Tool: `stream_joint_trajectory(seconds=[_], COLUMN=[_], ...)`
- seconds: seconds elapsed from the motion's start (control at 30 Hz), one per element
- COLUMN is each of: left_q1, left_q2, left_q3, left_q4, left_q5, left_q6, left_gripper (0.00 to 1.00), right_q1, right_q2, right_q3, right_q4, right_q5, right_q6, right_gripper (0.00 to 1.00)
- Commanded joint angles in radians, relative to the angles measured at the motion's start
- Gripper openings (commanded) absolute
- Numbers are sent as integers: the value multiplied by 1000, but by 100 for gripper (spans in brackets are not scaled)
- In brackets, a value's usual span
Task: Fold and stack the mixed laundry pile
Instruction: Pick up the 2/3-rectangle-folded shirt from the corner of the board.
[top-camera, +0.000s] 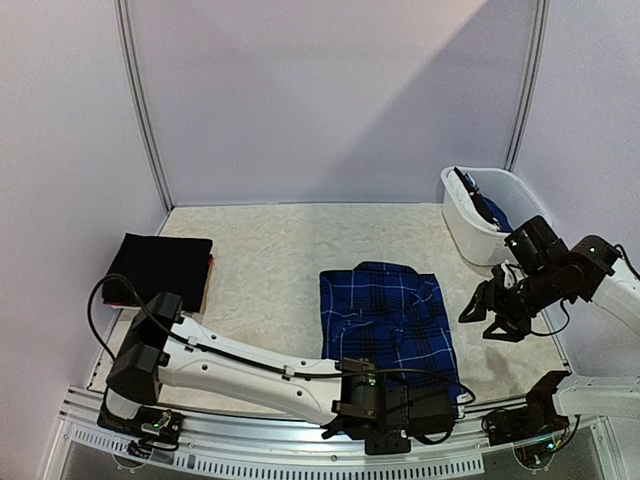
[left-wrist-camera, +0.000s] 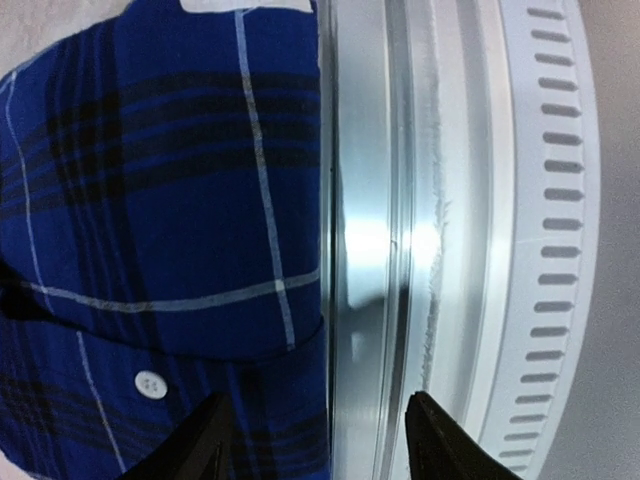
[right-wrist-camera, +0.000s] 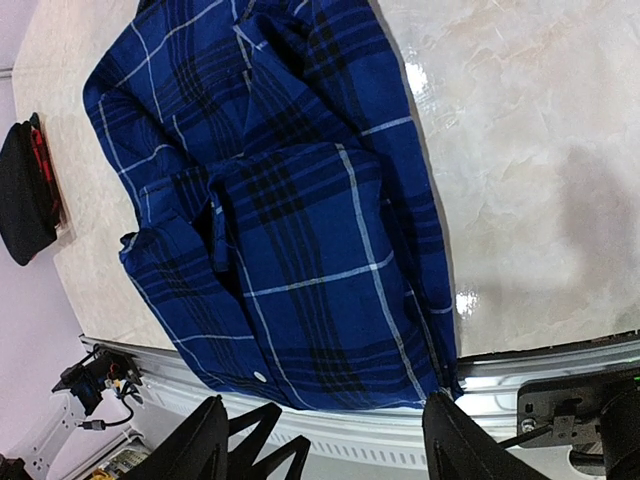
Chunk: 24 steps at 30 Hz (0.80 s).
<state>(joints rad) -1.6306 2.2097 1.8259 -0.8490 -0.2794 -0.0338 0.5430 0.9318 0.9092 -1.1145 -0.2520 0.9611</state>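
The blue plaid button shirt (top-camera: 390, 320) lies partly folded in the middle of the table, its near hem reaching the metal rail. My left gripper (top-camera: 445, 398) is low at that hem. In the left wrist view it (left-wrist-camera: 320, 445) is open, one finger over the shirt (left-wrist-camera: 160, 200) and the other over the rail (left-wrist-camera: 370, 250). My right gripper (top-camera: 487, 322) hangs open above the table to the right of the shirt. Its wrist view looks down on the whole shirt (right-wrist-camera: 290, 200) with nothing between the jaws (right-wrist-camera: 325, 445). A folded black garment (top-camera: 160, 268) rests at the far left.
A white plastic basket (top-camera: 470, 225) stands at the back right with dark and blue cloth inside. A red edge shows under the black garment (right-wrist-camera: 25, 195). Walls close the table at the back and sides. The left arm stretches along the near rail.
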Motion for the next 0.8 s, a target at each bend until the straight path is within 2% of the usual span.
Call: stream_joint_trajectory(seconds=[0.0, 0.27, 0.5, 0.63, 0.77], left_q1=[81, 223, 330, 325, 285], left_q2=[30, 41, 72, 32, -72], left_q3=[-49, -120, -113, -85, -147], left_q4=[92, 124, 108, 53, 74], left_q5=[110, 270, 272, 268, 192], left_q6=[33, 137, 176, 191, 193], left_gripper=[60, 60, 60, 62, 72], right_q1=[2, 2, 2, -1, -12], right_q2=[-16, -29, -25, -13, 1], right_q3=[8, 2, 7, 36, 71], right_q4=[8, 9, 10, 3, -10], right_q5=[33, 20, 17, 25, 45], right_q6=[16, 33, 31, 26, 1], right_gripper=[67, 66, 66, 66, 66])
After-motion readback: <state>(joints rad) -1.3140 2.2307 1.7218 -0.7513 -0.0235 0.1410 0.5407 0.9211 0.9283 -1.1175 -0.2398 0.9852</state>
